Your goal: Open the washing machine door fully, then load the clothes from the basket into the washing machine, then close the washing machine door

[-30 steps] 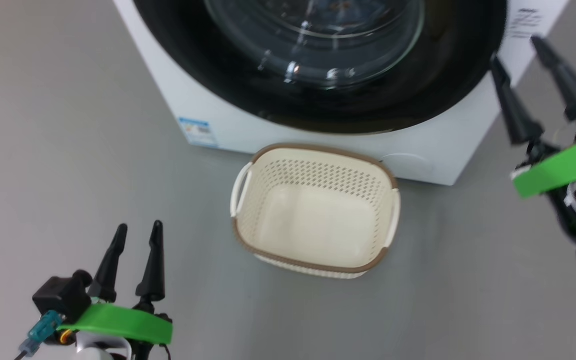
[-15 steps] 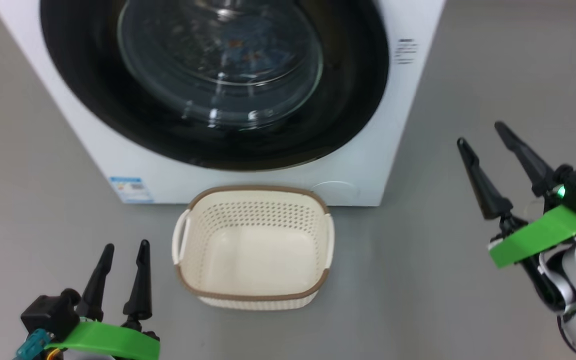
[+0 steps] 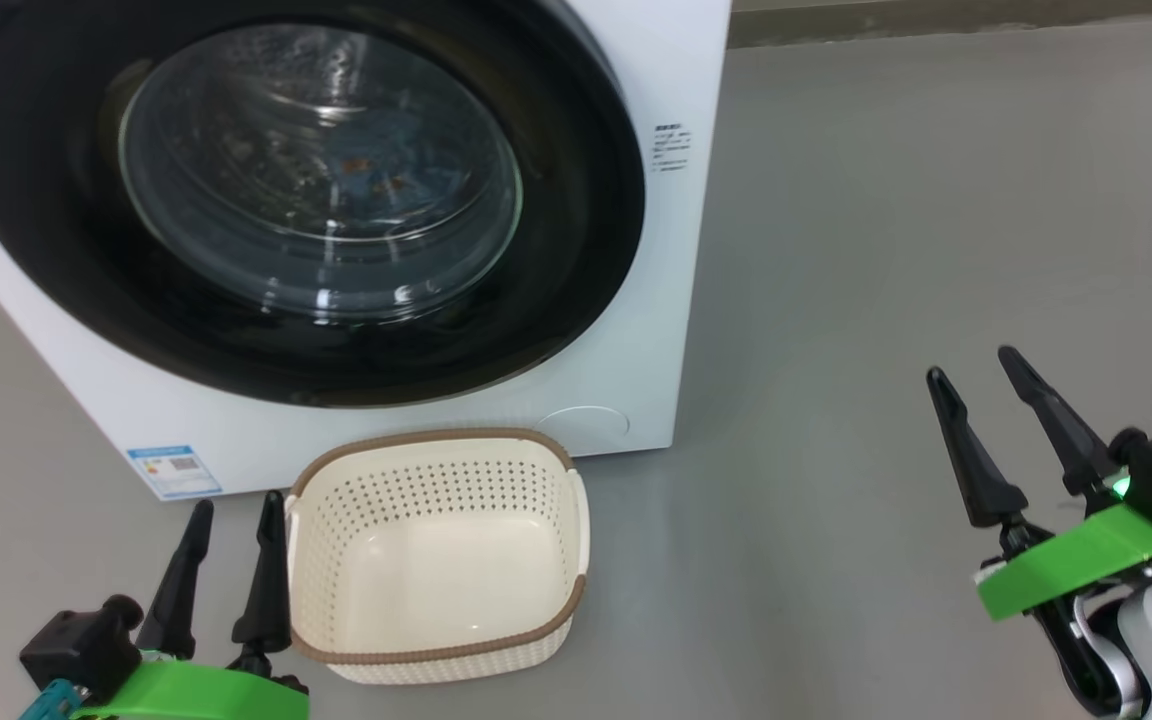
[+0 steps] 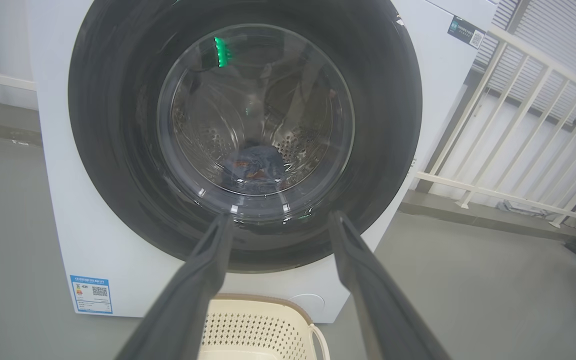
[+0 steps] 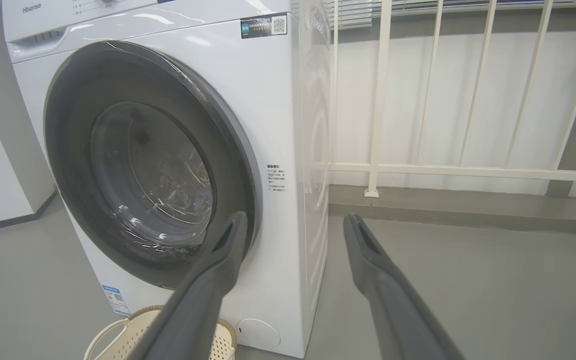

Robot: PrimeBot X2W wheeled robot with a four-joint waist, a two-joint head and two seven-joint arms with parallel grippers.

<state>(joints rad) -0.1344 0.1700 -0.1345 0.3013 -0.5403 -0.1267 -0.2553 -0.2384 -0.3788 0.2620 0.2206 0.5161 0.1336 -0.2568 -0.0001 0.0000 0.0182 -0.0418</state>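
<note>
1. Head view: door (image 3: 576, 250) sits shut on the machine (image 3: 681, 60). Basket (image 3: 436, 438) stands empty on the floor (image 3: 836, 250) before it. Left hand (image 3: 236, 502) wide, empty, just beside the basket's rim; a sideways swing could knock the basket. Right hand (image 3: 971, 364) wide, empty, well apart to the right.
2. Left wrist view: clothes (image 4: 254, 165) lie in the drum (image 4: 198, 145) behind the door. Whether the latch holds cannot be told; if not, the door may spring open.
3. Right wrist view: door edge looks flush. A railing (image 5: 378, 100) stands beyond the machine's side; a wide swing of the right arm risks contact.
</note>
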